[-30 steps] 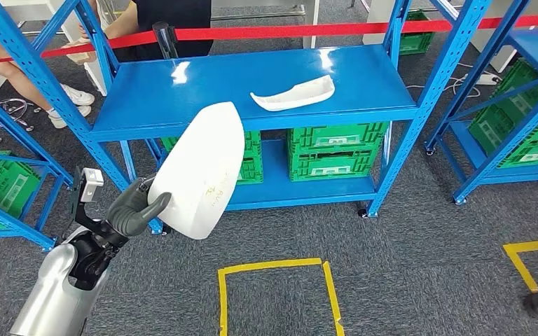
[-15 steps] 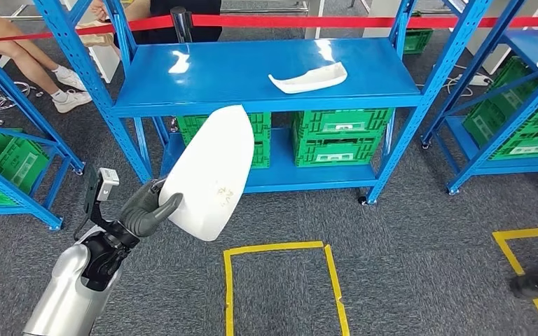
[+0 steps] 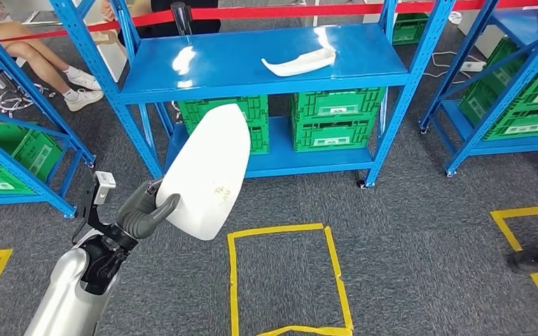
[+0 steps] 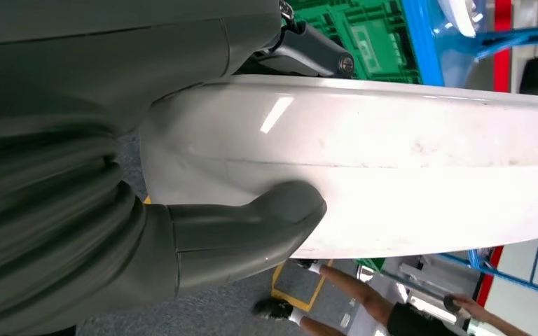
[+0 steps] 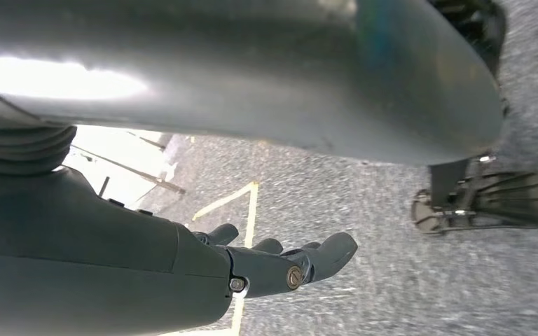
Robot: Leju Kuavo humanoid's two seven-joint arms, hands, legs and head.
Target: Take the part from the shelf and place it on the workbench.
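The left robot hand [image 3: 142, 210] grips a large, smooth white curved plastic part [image 3: 207, 171], thumb [image 4: 252, 227] pressed on its face, above grey carpet before the blue metal shelf [image 3: 252, 59]. The right robot hand [image 5: 280, 266] hangs empty, fingers loosely extended.

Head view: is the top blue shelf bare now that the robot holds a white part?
No: a second, smaller white part lies on the blue shelf while the left hand grips the large white part.
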